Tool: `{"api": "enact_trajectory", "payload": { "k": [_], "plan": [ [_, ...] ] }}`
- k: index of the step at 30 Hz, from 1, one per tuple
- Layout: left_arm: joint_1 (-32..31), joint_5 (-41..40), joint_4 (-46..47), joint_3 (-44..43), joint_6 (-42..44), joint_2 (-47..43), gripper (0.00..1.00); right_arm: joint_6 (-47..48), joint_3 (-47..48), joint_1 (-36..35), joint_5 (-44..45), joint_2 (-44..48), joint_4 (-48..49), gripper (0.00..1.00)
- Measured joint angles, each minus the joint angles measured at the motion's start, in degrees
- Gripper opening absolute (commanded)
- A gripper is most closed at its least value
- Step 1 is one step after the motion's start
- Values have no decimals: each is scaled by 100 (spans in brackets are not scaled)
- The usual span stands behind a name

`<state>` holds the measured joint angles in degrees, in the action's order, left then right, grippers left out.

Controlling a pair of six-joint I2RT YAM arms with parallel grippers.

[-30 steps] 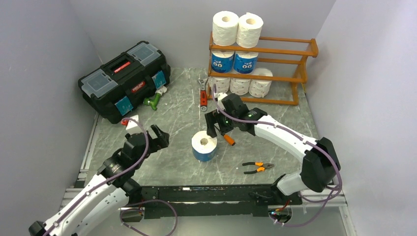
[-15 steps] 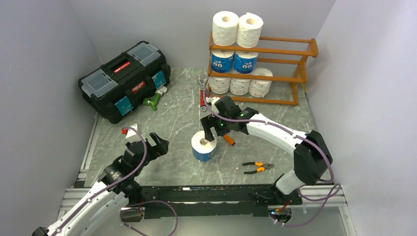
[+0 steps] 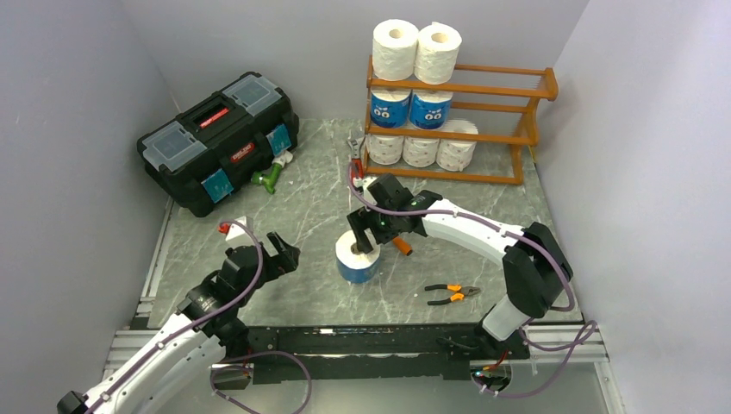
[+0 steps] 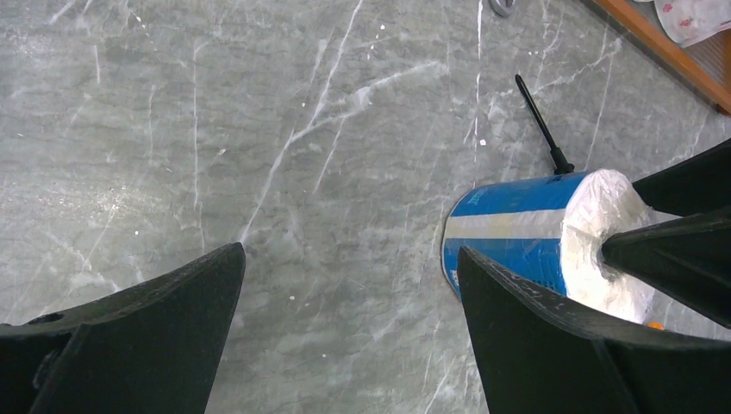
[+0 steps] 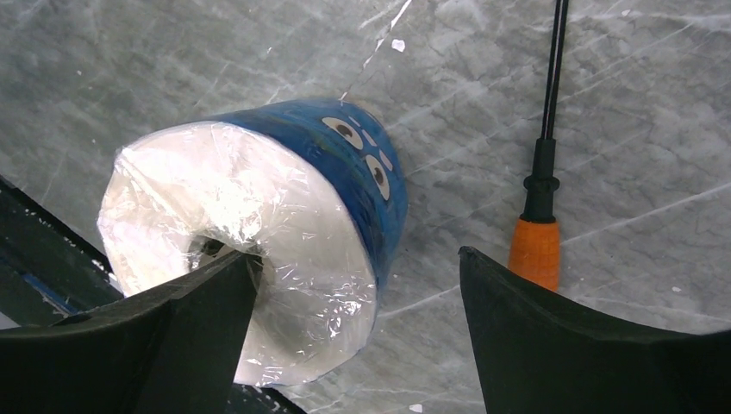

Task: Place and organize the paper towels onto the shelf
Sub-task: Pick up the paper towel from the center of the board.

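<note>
Paper towel roll in a blue wrapper stands on end between the spread jaws of the right gripper, one finger at its core hole, the other outside and not touching. An orange-handled screwdriver lies just beside. Nearby the left gripper hangs wide open over the table. Seven rolls sit on the shelf.

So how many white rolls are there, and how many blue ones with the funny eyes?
White rolls: 5 (2 on top of the shelf, 3 on its bottom tier)
Blue rolls: 3 (2 on the middle tier, 1 standing on the table)
Total: 8
</note>
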<state>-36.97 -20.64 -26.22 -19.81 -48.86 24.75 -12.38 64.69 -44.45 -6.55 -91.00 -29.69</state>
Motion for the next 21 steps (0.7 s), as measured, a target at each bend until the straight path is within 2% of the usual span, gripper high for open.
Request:
{"api": "enact_trajectory", "payload": {
  "k": [2, 7, 9, 19, 21],
  "plan": [
    [0, 17, 31, 26, -7, -2, 99, -13, 0, 0, 2, -28, -2, 76],
    [0, 50, 52, 127, -17, -2, 99, -55, 0, -26, -22, -28, 22, 50],
    [0, 76, 74, 153, -17, 0, 99, -87, 0, -35, -39, -28, 24, 43],
    [0, 133, 157, 175, -46, -13, 99, -560, 7, -13, 352, 186, -232, 16],
    [0, 140, 157, 208, -55, -68, 99, -758, 20, 55, 557, 367, -361, 16]
  ]
}}
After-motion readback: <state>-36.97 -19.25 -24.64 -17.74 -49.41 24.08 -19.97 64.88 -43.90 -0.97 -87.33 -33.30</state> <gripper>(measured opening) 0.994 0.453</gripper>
